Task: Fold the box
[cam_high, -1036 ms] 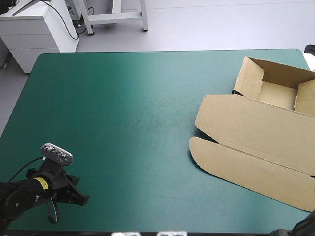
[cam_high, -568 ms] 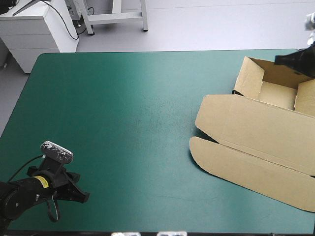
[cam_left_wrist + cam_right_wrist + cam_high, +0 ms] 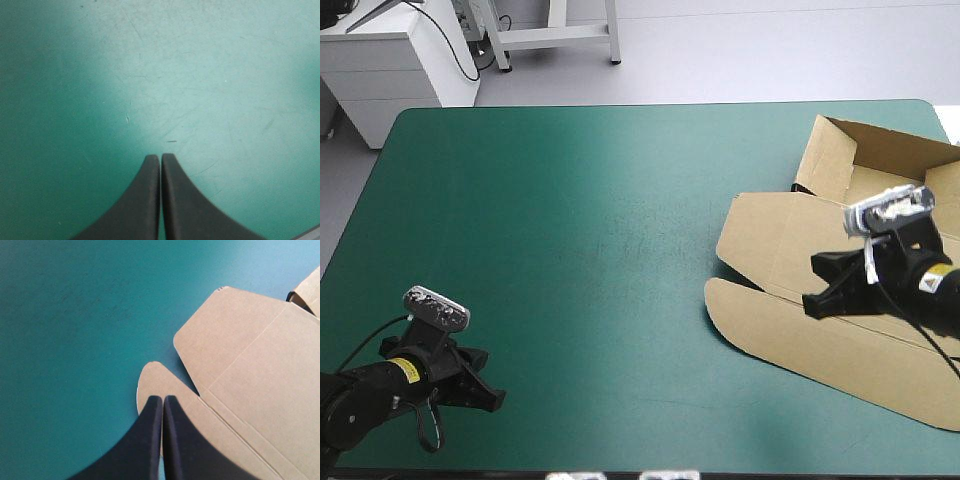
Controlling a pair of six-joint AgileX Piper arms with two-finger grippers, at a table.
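Note:
The brown box [image 3: 820,290] lies at the table's right side as an open tray with raised walls at the far right and its lid spread flat toward the front. In the right wrist view the lid [image 3: 240,370] and its rounded flap lie under and ahead of the fingers. My right gripper [image 3: 813,303] hangs over the flat lid, shut, with nothing between the fingers; the same gripper [image 3: 162,399] shows as one pointed arch. My left gripper [image 3: 492,402] rests near the table's front left corner, shut and empty, over bare teal-green cover [image 3: 160,158].
The teal-green table [image 3: 580,230] stretches wide between the two arms. The box's far walls [image 3: 825,155] stand up near the table's right far corner.
The right arm has come into view from the far right and moved down over the box's flat lid. The left arm has barely shifted. The box has not moved.

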